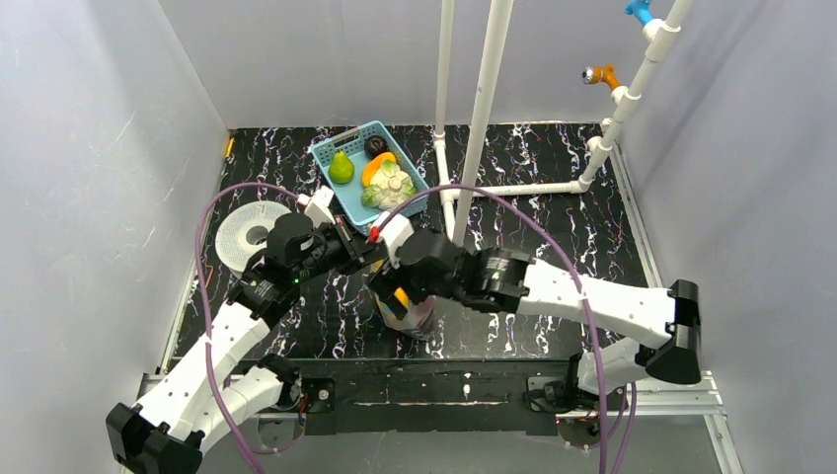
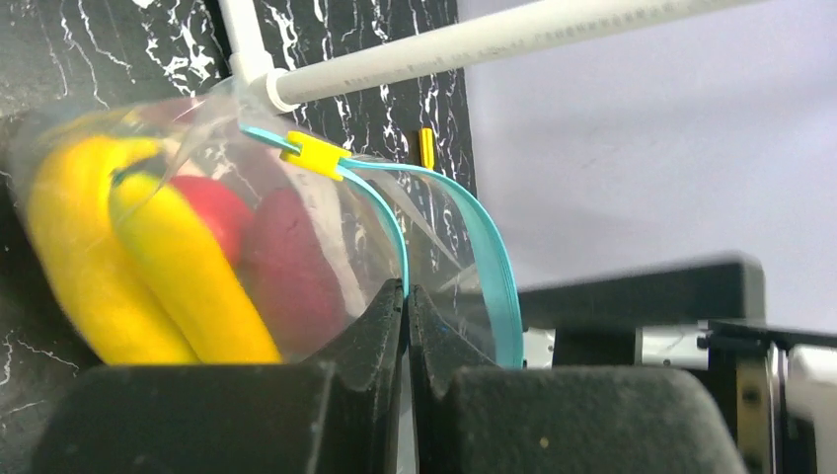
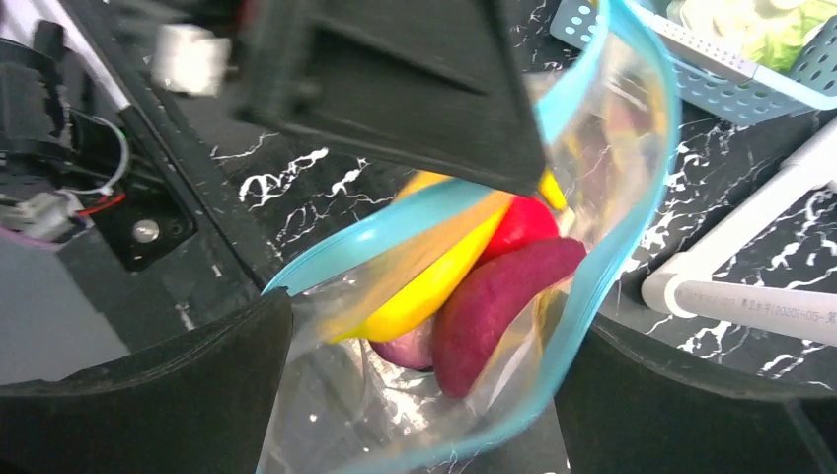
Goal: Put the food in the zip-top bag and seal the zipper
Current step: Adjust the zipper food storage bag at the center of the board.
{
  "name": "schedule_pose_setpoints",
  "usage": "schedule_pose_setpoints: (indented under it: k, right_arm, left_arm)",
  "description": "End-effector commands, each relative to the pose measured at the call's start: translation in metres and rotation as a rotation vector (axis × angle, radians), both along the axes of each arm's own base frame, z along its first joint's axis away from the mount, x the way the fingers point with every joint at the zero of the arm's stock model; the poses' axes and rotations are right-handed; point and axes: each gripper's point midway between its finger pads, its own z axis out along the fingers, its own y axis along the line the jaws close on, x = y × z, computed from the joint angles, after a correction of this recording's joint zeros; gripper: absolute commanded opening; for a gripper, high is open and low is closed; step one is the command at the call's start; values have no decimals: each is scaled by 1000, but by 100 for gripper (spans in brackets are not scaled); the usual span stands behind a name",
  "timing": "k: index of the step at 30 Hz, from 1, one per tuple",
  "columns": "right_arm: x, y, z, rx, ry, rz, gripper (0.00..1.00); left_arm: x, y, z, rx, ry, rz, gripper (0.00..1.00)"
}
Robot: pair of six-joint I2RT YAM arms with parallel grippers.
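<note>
Two grippers we record at the zip-top bag (image 3: pixel 331 420), food (image 3: pixel 491 301) inside: left gripper (image 2: pixel 406 314) clenched on the zipper (image 2: pixel 496 259), whose length runs ahead toward the yellow slider (image 2: pixel 314 154); right gripper (image 3: pixel 424 395) spread wide, straddling the open mouth.

Top view: high, behind, looking down over whole table (image 1: pixel 533 148); wrist views: very close, both facing one bag (image 2: pixel 326 237).

One zip-top bag (image 1: pixel 413 318), one basket (image 1: pixel 341 136)
</note>
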Motion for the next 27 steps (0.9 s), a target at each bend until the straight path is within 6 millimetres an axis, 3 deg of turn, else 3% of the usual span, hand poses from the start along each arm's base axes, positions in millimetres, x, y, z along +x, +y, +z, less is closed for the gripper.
schedule_pose_setpoints:
  k: [1, 6, 12, 22, 27]
  right_arm:
    - [17, -12, 14, -75, -164, -112, 98]
    - [17, -8, 40, 39, -149, -106, 98]
    - [18, -6, 50, 178, -3, -135, 98]
    - [16, 3, 39, 180, 106, -206, 98]
    - [20, 3, 24, 78, 24, -241, 98]
  left_arm:
    - [8, -6, -2, -34, 58, 31, 0]
    - [12, -6, -7, -21, 47, 39, 0]
    - [11, -5, -8, -17, 43, 37, 0]
    - [13, 11, -8, -21, 115, 164, 0]
    - [11, 6, -5, -52, 210, 172, 0]
